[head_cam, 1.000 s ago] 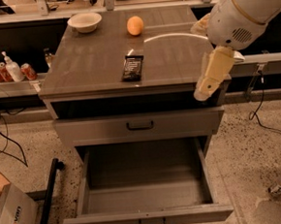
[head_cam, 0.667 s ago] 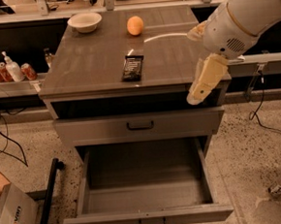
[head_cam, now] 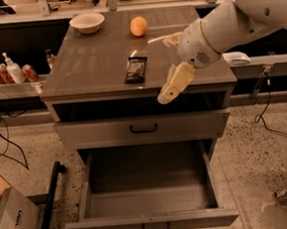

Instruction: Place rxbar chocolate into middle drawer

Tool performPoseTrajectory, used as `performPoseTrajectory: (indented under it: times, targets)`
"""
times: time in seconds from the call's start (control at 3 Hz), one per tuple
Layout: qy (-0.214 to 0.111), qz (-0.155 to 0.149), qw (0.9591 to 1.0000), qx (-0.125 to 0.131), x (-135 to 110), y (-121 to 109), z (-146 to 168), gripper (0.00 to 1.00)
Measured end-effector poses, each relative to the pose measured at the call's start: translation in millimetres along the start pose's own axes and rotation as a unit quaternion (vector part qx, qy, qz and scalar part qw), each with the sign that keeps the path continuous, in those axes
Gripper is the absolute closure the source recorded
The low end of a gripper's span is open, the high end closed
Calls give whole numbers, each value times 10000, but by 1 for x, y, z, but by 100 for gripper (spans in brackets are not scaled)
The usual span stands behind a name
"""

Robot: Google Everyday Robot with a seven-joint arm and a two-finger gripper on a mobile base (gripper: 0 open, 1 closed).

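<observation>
The bar lies flat on the table close to its near edge, with its long axis running near to far. The end effector hangs to the bar's right and slightly nearer, not touching it and holding nothing. It is fully open. The arm slants down and left from the upper right. The drawer stands pulled out below.

**White robot arm with a cream gripper**

A thick, smooth white arm fills the upper right of the frame, built of rounded, glossy shells. A thin tan seam rings the joint where the large shell meets a rounded white wrist housing. The housing bears a small patch of dark dots, like a grille. Below it, just right of the frame's centre, is the gripper, pale cream, blunt-tipped and matte.
</observation>
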State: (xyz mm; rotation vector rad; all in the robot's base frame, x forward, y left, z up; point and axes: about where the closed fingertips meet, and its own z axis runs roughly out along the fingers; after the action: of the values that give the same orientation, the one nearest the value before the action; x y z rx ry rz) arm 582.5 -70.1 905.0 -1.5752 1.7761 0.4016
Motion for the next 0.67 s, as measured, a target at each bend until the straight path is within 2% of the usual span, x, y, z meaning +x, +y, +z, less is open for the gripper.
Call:
performPoseTrajectory:
  times: [0.33, 0.67]
  targets:
    - [-466, -29, 9989, -88, -9, -21, 34, 0]
    - [-754, 23, 9970, -196, -13, -42, 64, 0]
